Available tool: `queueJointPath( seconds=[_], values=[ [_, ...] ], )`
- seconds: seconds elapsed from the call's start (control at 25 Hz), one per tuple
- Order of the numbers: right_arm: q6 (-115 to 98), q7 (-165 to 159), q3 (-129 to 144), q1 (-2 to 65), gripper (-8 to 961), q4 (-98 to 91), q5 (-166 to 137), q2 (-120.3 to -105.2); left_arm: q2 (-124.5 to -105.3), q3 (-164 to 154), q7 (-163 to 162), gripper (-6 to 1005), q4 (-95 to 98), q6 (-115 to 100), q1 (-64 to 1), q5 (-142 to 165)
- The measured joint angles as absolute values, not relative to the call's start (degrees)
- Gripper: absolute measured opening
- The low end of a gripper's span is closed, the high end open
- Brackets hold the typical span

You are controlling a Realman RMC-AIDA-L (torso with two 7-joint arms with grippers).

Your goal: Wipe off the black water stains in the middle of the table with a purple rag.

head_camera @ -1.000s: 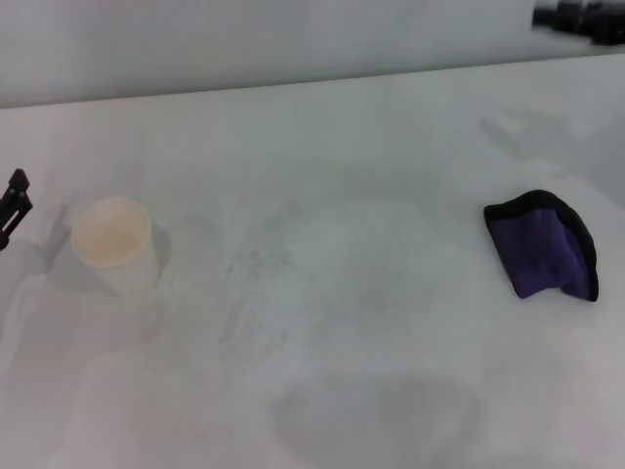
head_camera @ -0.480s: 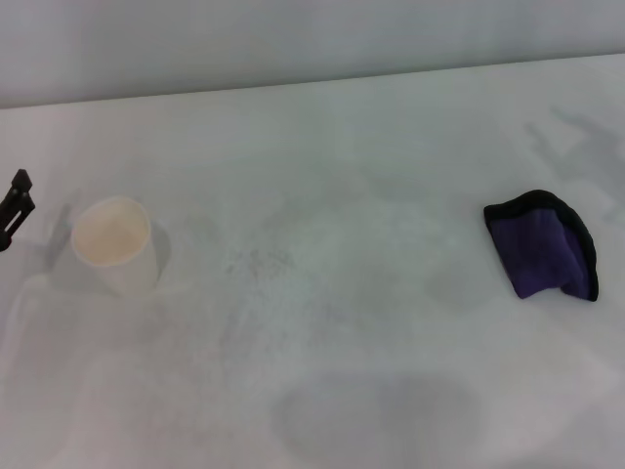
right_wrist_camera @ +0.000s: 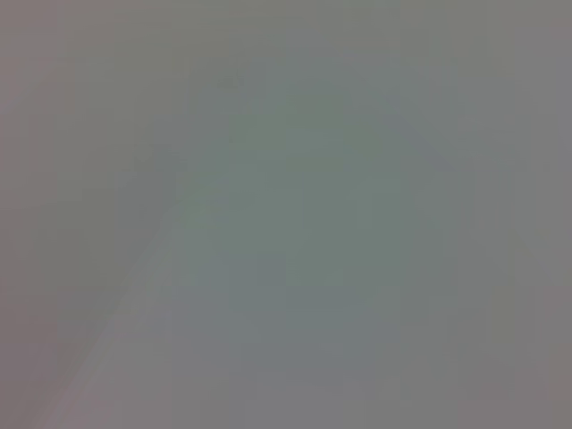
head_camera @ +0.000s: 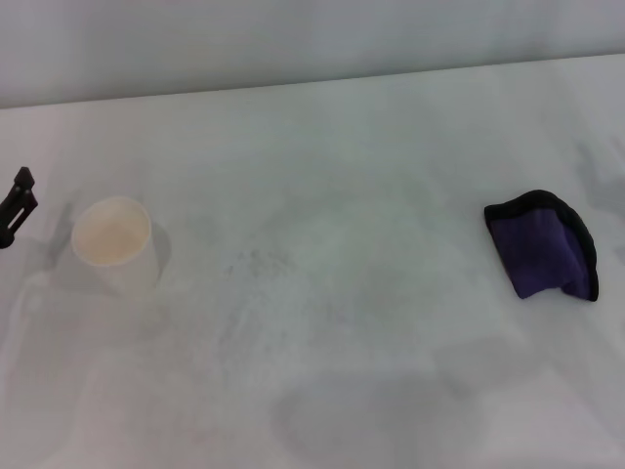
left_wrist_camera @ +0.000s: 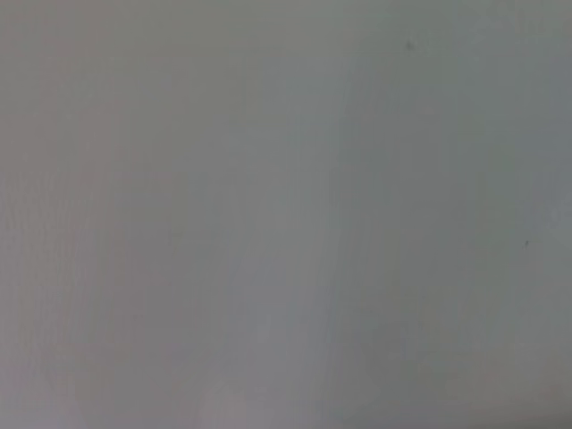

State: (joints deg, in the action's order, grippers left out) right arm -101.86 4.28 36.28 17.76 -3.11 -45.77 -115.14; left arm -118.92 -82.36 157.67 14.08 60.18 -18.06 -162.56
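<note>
The purple rag (head_camera: 543, 246), folded and edged in black, lies on the white table (head_camera: 342, 137) at the right. No black water stains show in any view; only faint grey speckles (head_camera: 259, 262) mark the table's middle. A black tip of my left gripper (head_camera: 17, 202) pokes in at the far left edge, just left of the cup and apart from it. My right gripper is out of the head view. Both wrist views show only a plain grey surface.
A white paper cup (head_camera: 114, 244) stands upright at the left, its mouth open and its inside pale. The table's far edge (head_camera: 312, 83) runs across the top of the head view.
The right arm's dark end, seen at the top right corner a second ago, has left the view, and its shadow slid off to the right. Rag, cup and left gripper have not moved.
</note>
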Motion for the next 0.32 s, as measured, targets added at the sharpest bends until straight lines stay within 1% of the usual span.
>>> queueJointPath(
  seconds=[0.32],
  values=[
    [-97.85,-2.40,36.23,17.12,477,0.92,-45.19,-115.07,-119.01,-80.90,158.42,834,13.84,59.75,-18.16,-163.69]
  ],
)
